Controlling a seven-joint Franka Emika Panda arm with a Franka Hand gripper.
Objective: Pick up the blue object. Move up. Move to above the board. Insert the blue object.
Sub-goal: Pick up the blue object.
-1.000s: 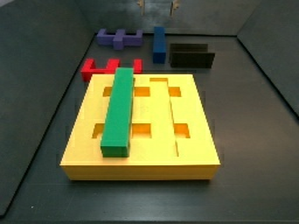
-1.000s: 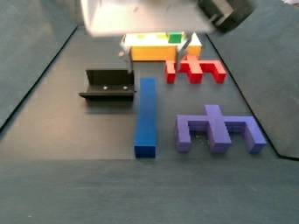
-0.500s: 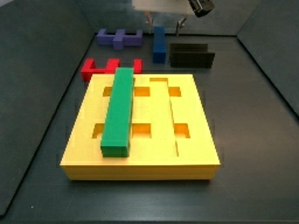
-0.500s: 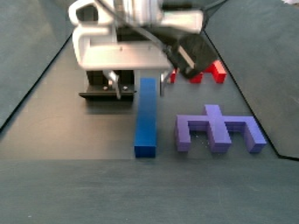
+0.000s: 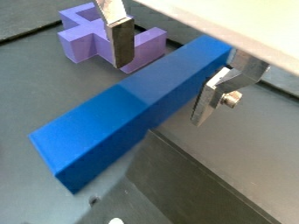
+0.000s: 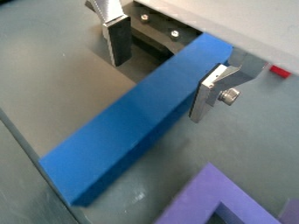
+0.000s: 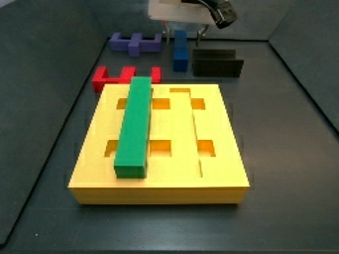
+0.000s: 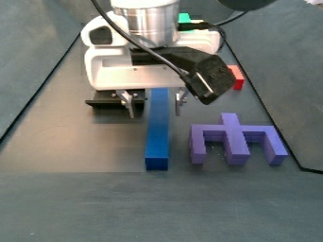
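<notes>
The end effector (image 5: 167, 63) sits low over the blue object (image 5: 135, 109), its silver fingers (image 6: 211, 90) spread apart on either side of the bar and not pinching it. The blue object (image 8: 158, 127) lies flat on the tabletop (image 8: 76, 189) beside the purple comb block (image 8: 235, 142). In a side view the board (image 7: 162, 154) carries the green bar (image 7: 135, 124).

Matt plastic blue object (image 5: 135, 101), silvery metal jaws
</notes>
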